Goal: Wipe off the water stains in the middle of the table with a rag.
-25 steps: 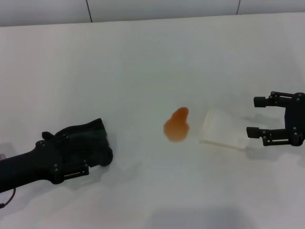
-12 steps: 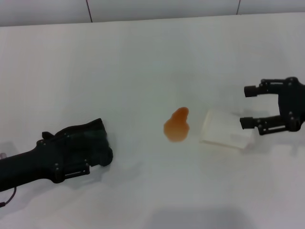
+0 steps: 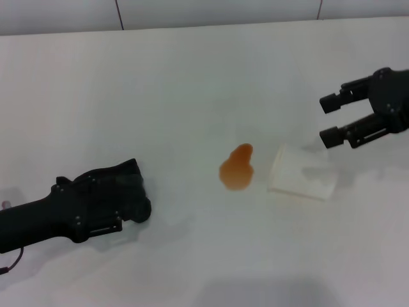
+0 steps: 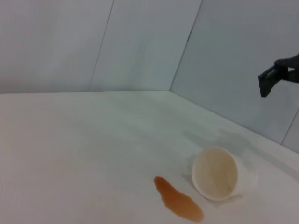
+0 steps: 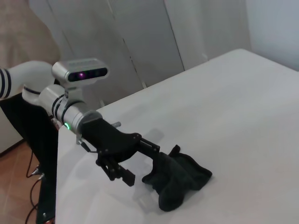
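The water stains are one orange blot (image 3: 238, 169) in the middle of the white table (image 3: 192, 83); the left wrist view shows the blot (image 4: 180, 203) too. The dark rag (image 3: 121, 174) lies at the lower left, against the tips of my left gripper (image 3: 131, 201). In the right wrist view, this left gripper (image 5: 144, 165) has its fingers spread, with the crumpled rag (image 5: 180, 179) at their tips. My right gripper (image 3: 327, 118) hangs open above the table at the right, apart from the blot.
A white cup (image 3: 300, 173) lies on its side just right of the blot, its mouth (image 4: 216, 173) facing my left wrist camera. A wall with seams (image 3: 118, 13) runs along the far table edge.
My right gripper has risen and drawn back from the tipped cup, turning as it went. The left arm, rag, cup and blot have not moved.
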Motion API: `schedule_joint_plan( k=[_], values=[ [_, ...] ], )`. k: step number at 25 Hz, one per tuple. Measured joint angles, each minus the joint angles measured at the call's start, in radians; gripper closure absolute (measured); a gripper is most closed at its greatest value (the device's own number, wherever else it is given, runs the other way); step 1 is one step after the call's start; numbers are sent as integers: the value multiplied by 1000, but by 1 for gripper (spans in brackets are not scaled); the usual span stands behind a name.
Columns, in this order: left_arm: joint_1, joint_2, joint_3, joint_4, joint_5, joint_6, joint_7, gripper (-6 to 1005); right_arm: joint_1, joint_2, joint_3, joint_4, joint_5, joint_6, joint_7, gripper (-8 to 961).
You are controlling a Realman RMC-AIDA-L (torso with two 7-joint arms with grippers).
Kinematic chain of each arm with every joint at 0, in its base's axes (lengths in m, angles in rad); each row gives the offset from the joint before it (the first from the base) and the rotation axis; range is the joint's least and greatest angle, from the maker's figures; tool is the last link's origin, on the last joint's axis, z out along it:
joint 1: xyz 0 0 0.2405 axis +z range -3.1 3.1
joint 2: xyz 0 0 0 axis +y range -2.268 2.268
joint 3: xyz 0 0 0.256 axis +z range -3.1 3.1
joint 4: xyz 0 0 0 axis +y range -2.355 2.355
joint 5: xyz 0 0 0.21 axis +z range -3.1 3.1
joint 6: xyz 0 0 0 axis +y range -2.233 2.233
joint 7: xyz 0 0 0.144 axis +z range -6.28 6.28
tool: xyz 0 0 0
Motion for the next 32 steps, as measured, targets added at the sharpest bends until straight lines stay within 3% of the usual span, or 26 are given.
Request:
schedule_joint_plan(
  k=[5,13,22,32],
  values=[
    [-4,1,0,1,0,2,0,124,71,0,-4,-15,-120,1,114,97],
    [-24,-1,0,0,1,3,0,124,120,27,-36,-30,-309,21,197,97],
    [-27,-4,0,0,14,2,0,124,119,78,-100,-44,-420,105,201,98],
    [-27,-4,0,0,14,0,0,124,93,101,-207,-45,-437,199,198,98]
  ],
)
